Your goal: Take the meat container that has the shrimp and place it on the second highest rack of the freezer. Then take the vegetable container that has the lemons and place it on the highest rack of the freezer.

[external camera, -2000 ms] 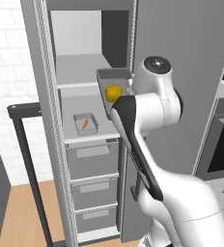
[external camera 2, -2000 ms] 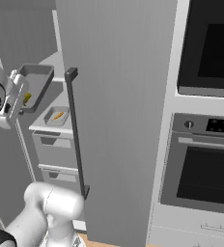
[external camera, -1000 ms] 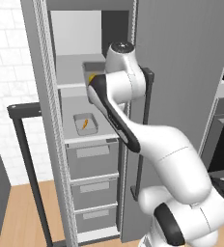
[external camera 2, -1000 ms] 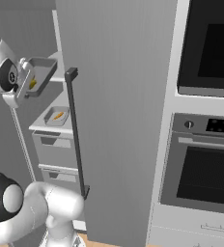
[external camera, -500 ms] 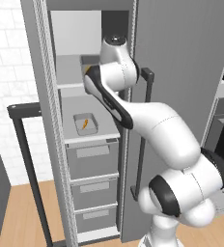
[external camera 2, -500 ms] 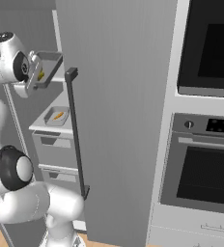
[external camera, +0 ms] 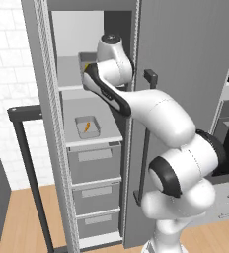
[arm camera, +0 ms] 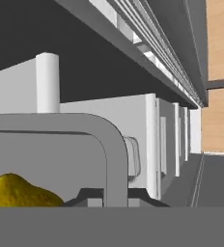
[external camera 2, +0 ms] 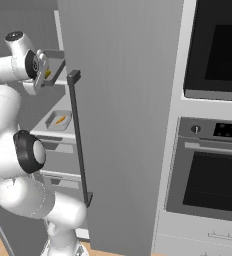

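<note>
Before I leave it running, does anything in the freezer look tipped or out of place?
The lemon container, held shut in the gripper at the highest rack, looks steeply tilted. The shrimp container sits flat below.

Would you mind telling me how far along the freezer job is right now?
Done: the shrimp container sits on the second highest rack of the freezer. In hand: the pincer is shut on the lemon container, carried at the level of the highest rack. Left: setting it down there and letting go.

Grey lemon container [external camera 2: 52,69] sits tilted at the freezer's [external camera: 87,123] highest rack [external camera: 67,74]; shrimp container [external camera: 87,127] lies flat one shelf below.
</note>
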Available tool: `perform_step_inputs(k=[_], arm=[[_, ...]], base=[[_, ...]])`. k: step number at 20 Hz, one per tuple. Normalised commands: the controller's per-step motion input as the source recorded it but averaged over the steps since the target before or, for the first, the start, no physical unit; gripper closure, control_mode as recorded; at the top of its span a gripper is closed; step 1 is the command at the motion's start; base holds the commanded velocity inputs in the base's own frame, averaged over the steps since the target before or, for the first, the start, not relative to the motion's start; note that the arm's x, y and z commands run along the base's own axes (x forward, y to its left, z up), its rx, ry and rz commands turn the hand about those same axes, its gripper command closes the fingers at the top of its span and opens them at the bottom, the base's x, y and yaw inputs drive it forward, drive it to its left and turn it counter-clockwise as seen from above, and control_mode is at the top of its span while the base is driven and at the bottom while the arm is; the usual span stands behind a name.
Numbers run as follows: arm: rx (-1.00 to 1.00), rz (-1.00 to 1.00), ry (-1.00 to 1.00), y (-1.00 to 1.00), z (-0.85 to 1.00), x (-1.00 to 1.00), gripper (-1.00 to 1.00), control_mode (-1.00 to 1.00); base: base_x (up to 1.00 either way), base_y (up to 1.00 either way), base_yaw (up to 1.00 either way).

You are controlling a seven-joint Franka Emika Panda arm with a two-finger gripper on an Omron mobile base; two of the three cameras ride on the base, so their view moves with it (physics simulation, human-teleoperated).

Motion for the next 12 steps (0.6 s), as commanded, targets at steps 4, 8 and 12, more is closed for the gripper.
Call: perform_step_inputs(k=[4,8,12], arm=[[0.0,0.0,-0.01,0.17,0.0,0.41,1.0,-1.0],[0.0,0.0,-0.03,0.28,0.0,0.22,1.0,-1.0],[0.0,-0.08,-0.06,0.3,0.0,0.11,1.0,-1.0]], base=[[0.0,0.0,0.0],[0.0,0.0,0.0],[0.0,0.0,0.0]])
